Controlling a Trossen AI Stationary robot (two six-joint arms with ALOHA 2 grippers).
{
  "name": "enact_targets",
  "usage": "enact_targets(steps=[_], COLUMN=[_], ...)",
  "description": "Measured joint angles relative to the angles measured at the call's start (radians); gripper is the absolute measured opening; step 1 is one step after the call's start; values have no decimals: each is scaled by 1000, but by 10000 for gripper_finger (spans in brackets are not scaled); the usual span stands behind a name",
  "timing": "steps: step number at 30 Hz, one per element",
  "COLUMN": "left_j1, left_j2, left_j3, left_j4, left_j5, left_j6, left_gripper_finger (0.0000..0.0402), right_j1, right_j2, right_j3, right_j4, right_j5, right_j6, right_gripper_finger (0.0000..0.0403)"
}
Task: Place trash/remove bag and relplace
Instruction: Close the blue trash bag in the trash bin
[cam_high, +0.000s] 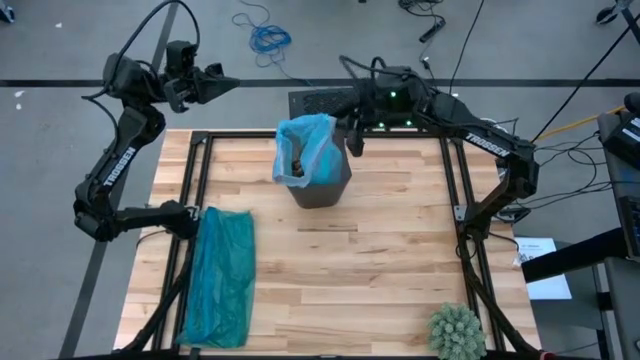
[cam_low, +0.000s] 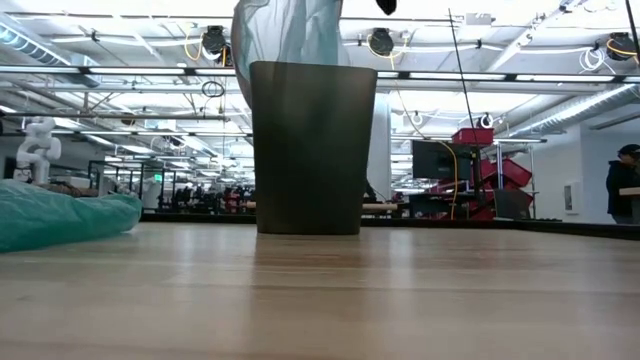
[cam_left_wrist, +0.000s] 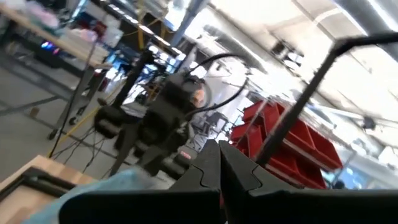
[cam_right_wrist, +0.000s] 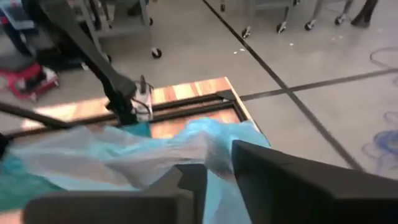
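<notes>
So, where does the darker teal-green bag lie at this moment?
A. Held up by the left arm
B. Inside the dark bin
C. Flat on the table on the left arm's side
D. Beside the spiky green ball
C: the high view shows the teal-green bag flat on the table, apart from the dark bin.

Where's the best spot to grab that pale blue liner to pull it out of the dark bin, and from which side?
Probably the bunched top of the pale blue liner, where loose plastic stands up above the dark bin rim. Come from straight above, on the right gripper side, and pinch a fold. The bin stands upright, so the liner should lift out vertically. The scraps inside add weight.
</notes>
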Motion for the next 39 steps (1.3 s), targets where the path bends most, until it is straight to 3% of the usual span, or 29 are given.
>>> enact_targets(steps=[4, 9, 13, 17, 22, 26, 29, 35, 39], left_j1=[0, 0, 0, 0, 0, -7, -58, -111, -171], left_j2=[0, 0, 0, 6, 14, -12, -37, -114, -134], left_j3=[0, 0, 0, 0, 1, 48, 108, 195, 225], left_j4=[-99, -160, -162, -165, -170, -178, -339, -835, -1181], left_j5=[-33, -63, -67, -68, -56, 125, 154, 142, -55], left_j6=[47, 101, 103, 105, 151, 182, 257, 561, 827], left_gripper_finger=[1, 1, 1, 1, 1, 1, 0, 0, 0], right_j1=[-7, -27, -16, 53, 101, 101, 87, 64, 40], right_j2=[-4, -4, -4, -5, 14, 32, 32, 32, 32], right_j3=[77, 165, 232, 271, 271, 270, 270, 270, 270], right_j4=[-47, -116, -170, -179, -144, -148, -145, -139, -140], right_j5=[-15, -116, -133, -93, -39, -44, -49, -47, -53], right_j6=[95, 216, 113, -113, -123, -70, -66, -69, -97], right_gripper_finger=[112, 169, 204, 209, 192, 183, 181, 181, 181])
